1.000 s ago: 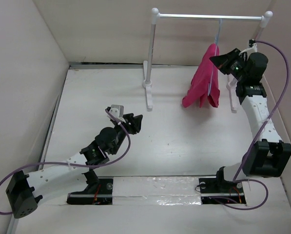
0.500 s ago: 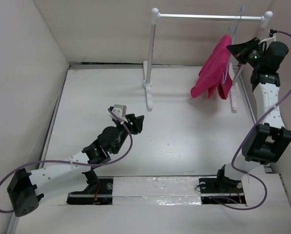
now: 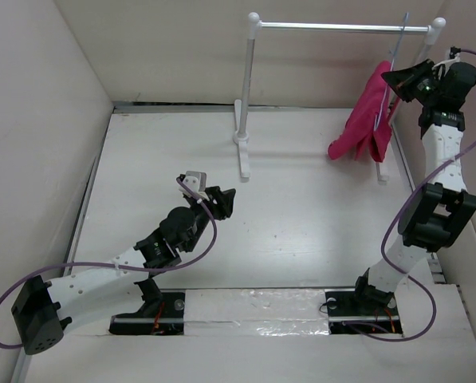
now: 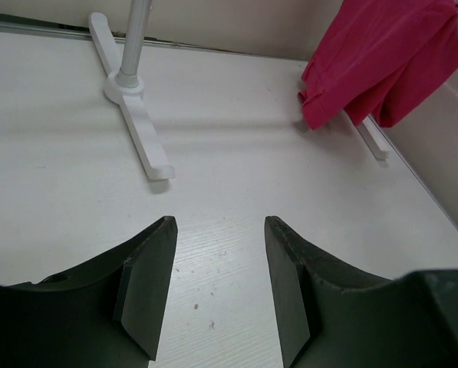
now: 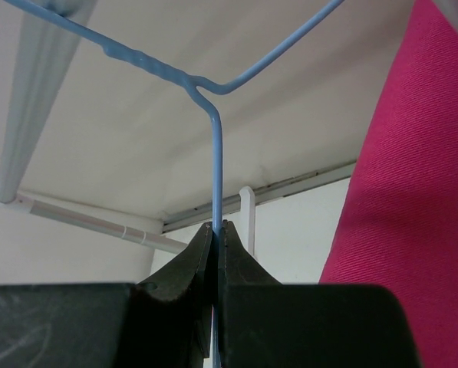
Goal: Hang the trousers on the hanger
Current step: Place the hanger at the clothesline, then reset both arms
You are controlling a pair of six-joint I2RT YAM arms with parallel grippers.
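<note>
Black-fingered, the left gripper (image 3: pixel 222 199) (image 4: pixel 219 224) hovers low over the white table (image 3: pixel 301 231) left of centre, its jaws partly open with nothing between them. Beyond it, toward the far wall, stands the thick white-poled rack with a silver bar (image 3: pixel 253 96) (image 4: pixel 133 115). Near the rack's right post hang the bright magenta-pink fabric trousers (image 3: pixel 369 120) (image 4: pixel 382 61) (image 5: pixel 413 192), folded over the thin pale blue wire hanger (image 3: pixel 394 64) (image 5: pixel 217 169). Their long axis runs downward, the loose ends slanting toward the left and lying close above the table by the rack's right foot. The hanger's hook points up, reaching above the bar; whether it rests on the bar cannot be told. Farthest right, the right gripper (image 3: pixel 397 80) (image 5: pixel 215 230) pinches the hanger's shoulder wire just below the neck, fingers pressed together on the wire.
</note>
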